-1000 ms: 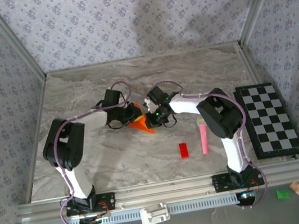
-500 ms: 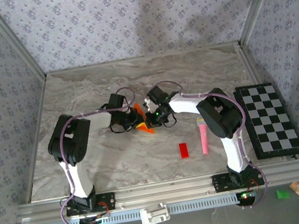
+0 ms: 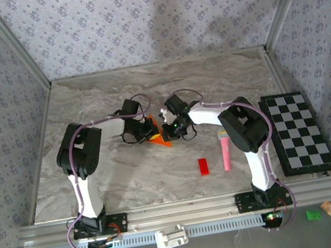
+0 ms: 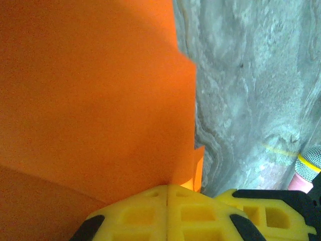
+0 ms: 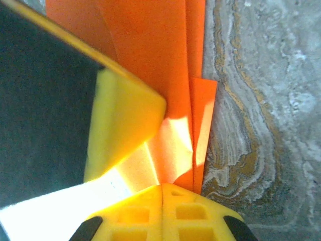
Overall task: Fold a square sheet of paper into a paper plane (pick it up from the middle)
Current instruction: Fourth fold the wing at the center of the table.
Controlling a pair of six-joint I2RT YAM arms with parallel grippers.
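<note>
A grey marbled table point(image 3: 97, 172), enclosed by lilac patterned walls point(image 3: 137, 21), is seen from above. The orange paper point(image 3: 157, 136) is found near its middle, partly folded and well apart from the red block point(image 3: 203, 166) and pink microphone point(image 3: 225, 150). The paper is clamped by the left gripper point(image 3: 146, 129) from one side and by the right gripper point(image 3: 168, 130) from the other. In both wrist views the yellow fingertips are pressed together with orange layers emerging between them. Since the two pinches lie so close together, a tear is to be feared if the arms are drawn apart. The stacked flaps could also spring open or be creased askew if either grip is loosened unevenly. From above, the folded shape appears to narrow to a tip aimed toward the near edge and slightly right. Its long axis is judged to run roughly far-to-near across the table.
</note>
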